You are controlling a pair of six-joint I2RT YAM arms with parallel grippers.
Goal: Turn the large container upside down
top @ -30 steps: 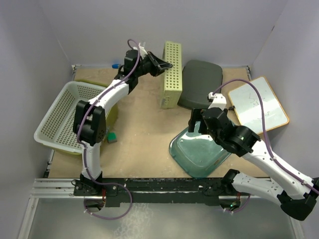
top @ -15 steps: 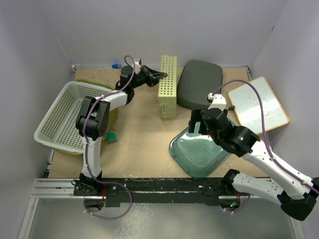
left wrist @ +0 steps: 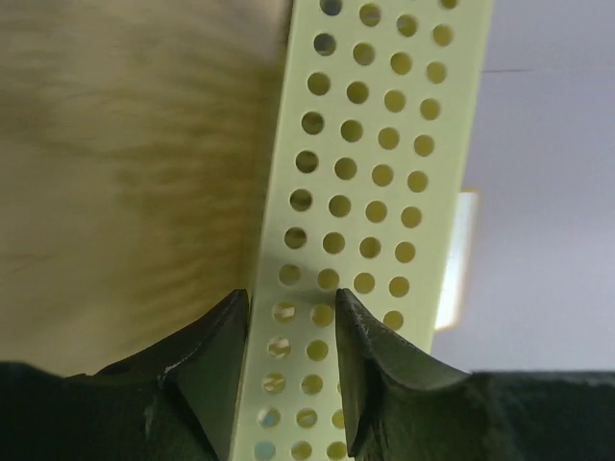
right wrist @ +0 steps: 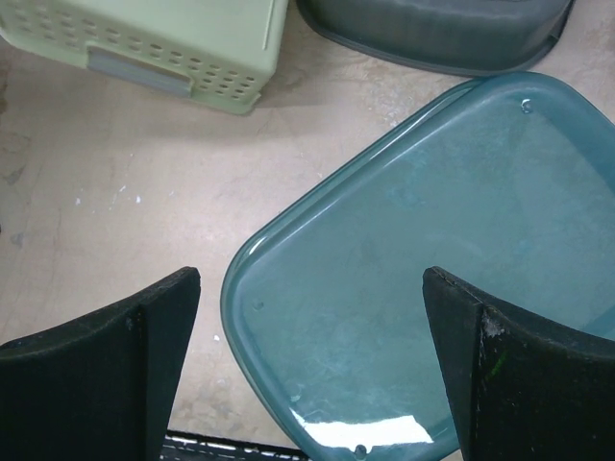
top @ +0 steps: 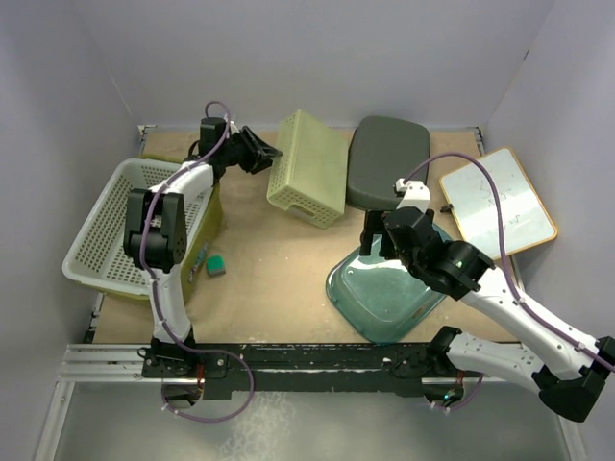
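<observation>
The large pale green perforated container (top: 307, 168) is still tilted, tipping over towards bottom-up, at the back middle of the table, with its smooth base turning up. It also shows in the left wrist view (left wrist: 375, 144) and in the right wrist view (right wrist: 163, 38). My left gripper (top: 277, 152) is at its left rim. In the left wrist view the gripper (left wrist: 288, 307) has its jaws narrowly set on either side of the perforated wall. My right gripper (top: 375, 235) is wide open and empty. In the right wrist view it (right wrist: 312, 288) hovers over a teal glass dish (right wrist: 432, 240).
The teal glass dish (top: 384, 293) lies front right. A dark grey tray (top: 386, 161) lies just right of the container, and a whiteboard (top: 497, 199) lies far right. A white mesh basket (top: 106, 230) stands at the left, with a small green block (top: 217, 263) beside it.
The container was standing on its side; it is tipping over to the left and isn't yet flat bottom-up. My left gripper moved left and down with it. The right arm barely moved.
</observation>
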